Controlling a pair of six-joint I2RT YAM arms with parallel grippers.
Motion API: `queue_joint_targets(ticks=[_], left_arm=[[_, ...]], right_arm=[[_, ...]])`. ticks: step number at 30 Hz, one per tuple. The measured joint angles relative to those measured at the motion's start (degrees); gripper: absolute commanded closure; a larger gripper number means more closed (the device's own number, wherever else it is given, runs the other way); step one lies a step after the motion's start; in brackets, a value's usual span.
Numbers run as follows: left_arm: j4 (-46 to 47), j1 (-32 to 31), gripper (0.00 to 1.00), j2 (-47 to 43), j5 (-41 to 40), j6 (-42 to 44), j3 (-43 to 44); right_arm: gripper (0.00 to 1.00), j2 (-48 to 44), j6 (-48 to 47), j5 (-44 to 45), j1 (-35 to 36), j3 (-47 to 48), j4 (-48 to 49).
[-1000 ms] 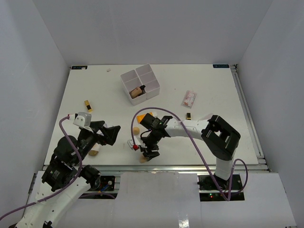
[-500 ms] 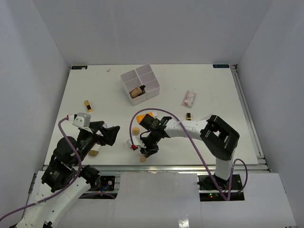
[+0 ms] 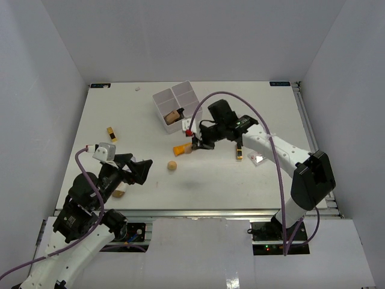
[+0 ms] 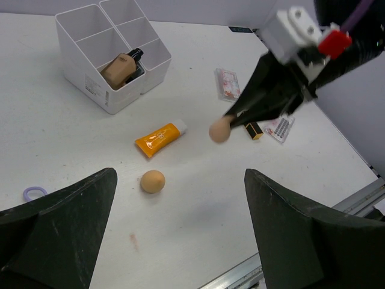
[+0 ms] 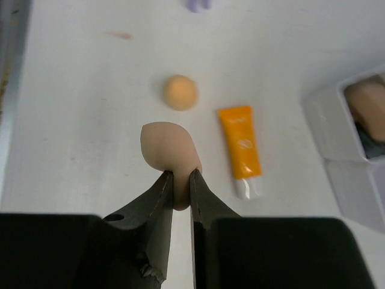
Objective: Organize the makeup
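My right gripper (image 5: 181, 174) is shut on a beige egg-shaped sponge (image 5: 168, 144) and holds it above the table. In the top view that gripper (image 3: 193, 146) hangs over the white cap end of the orange tube (image 3: 179, 150). A second sponge (image 3: 172, 165) lies on the table in front of the tube. High above the table at the front left, my left gripper (image 4: 180, 241) stands wide open with nothing between its fingers. The second sponge (image 4: 153, 181) lies just ahead of it. A skin-tone bottle (image 4: 120, 67) lies in one compartment of the white box (image 4: 90, 81).
A purple loop (image 4: 34, 193) lies beneath the left gripper. A pinkish packet (image 4: 227, 83), a black-gold lipstick (image 4: 253, 130) and another packet (image 4: 278, 127) lie to the right. Another lipstick (image 3: 111, 133) lies at the far left, and a white and brown item lies by the left arm.
My right gripper has shut on the sponge near the front edge, lifted it and swung back toward the tube and the box. The left arm has not moved.
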Motion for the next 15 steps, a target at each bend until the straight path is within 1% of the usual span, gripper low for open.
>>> queue_joint_targets(ticks=[2, 5, 10, 15], left_arm=[[0.14, 0.0, 0.02, 0.64, 0.23, 0.0, -0.2], [0.15, 0.0, 0.02, 1.96, 0.76, 0.0, -0.72], [0.15, 0.0, 0.02, 4.09, 1.66, 0.02, -0.95], [0.34, 0.0, 0.02, 4.9, 2.53, 0.07, -1.02]], right_arm=[[0.91, 0.0, 2.63, 1.83, -3.28, 1.93, 2.29], [0.91, 2.14, 6.38, 5.97, -5.47, 6.66, 5.51], [0.91, 10.99, 11.69, 12.38, -6.57, 18.18, 12.06], [0.9, 19.39, 14.6, 15.73, -8.3, 25.39, 15.31]])
